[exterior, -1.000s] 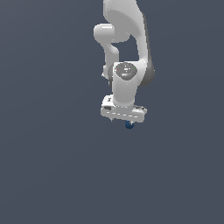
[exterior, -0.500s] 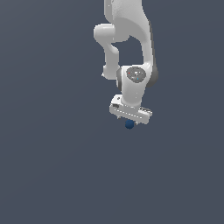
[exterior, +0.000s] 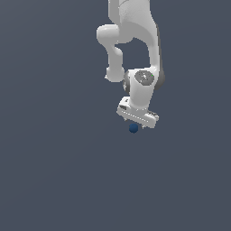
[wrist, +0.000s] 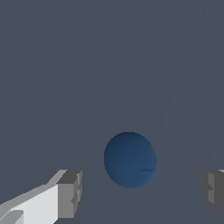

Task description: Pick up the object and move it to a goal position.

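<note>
The object [exterior: 133, 128] is a tiny dark blue ball, showing just under the white hand in the exterior view. My gripper [exterior: 136, 125] hangs over it, pointing down, with the hand turned at a slant. In the wrist view the object [wrist: 130, 159] lies between the two grey fingertips [wrist: 70, 192], with a clear gap on each side. My gripper [wrist: 142, 192] is open and touches nothing. The ball sits nearer to one fingertip than to the other.
A plain dark grey-blue surface [exterior: 54, 171] fills everything around the arm. The white arm [exterior: 135, 40] rises from the hand to the upper edge of the exterior view.
The hand has shifted toward the exterior view's right and turned to a slant. The blue ball has stayed in place beneath it.
</note>
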